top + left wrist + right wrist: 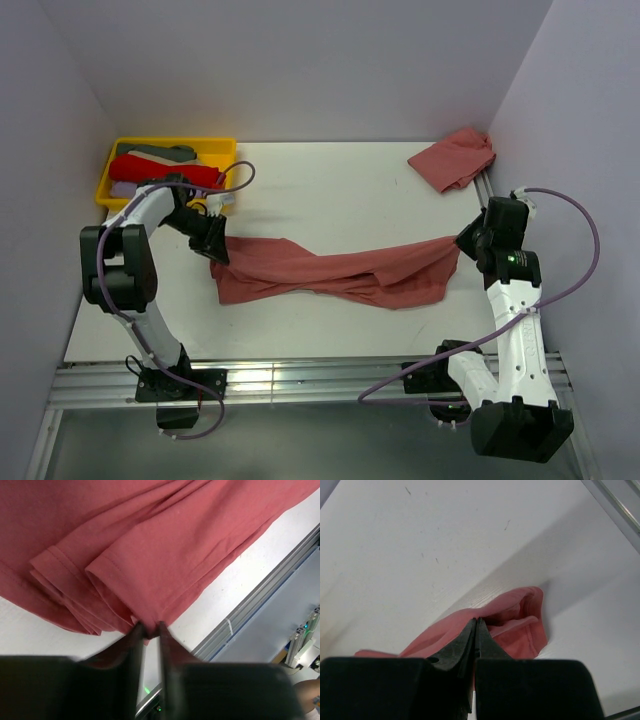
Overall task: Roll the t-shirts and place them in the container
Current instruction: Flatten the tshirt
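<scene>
Two t-shirt (340, 272) ends out of sight inside left tool (149, 627), right tool (476, 622).

Counts as I read them from my remote console: 2 t-shirts, namely the spread t-shirt (335, 272) and the bunched t-shirt (455, 158). 1 yellow tray (175, 141) holding 4 cloth pieces: red piece (170, 172), grey piece (170, 152), beige piece, lavender piece (124, 188). 2 arms: left arm (125, 265), right arm (515, 330). 2 purple cables: left cable (240, 172), right cable (592, 245).

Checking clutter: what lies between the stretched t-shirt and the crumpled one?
Only bare table separates stretched t-shirt and crumpled t-shirt, shown in the top view.
</scene>
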`<move>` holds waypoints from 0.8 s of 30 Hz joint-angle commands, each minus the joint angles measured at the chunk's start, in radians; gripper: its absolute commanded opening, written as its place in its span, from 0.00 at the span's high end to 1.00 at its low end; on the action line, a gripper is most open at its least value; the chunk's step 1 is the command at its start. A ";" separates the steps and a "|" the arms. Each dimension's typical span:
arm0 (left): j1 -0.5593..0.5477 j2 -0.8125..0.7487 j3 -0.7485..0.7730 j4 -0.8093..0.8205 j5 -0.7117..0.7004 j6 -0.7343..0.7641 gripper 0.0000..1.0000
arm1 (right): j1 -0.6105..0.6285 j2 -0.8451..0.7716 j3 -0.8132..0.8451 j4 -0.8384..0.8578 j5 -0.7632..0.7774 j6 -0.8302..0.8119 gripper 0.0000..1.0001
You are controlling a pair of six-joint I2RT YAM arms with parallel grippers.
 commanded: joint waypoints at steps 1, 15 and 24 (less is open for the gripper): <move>-0.003 -0.054 -0.004 -0.015 -0.014 -0.004 0.84 | -0.009 -0.020 0.024 0.022 0.003 -0.022 1.00; 0.072 -0.407 0.121 -0.064 -0.067 -0.037 1.00 | -0.011 -0.136 0.232 -0.072 -0.046 -0.004 1.00; 0.088 -0.714 0.140 0.051 -0.208 -0.128 1.00 | -0.011 -0.228 0.475 -0.228 -0.064 -0.005 1.00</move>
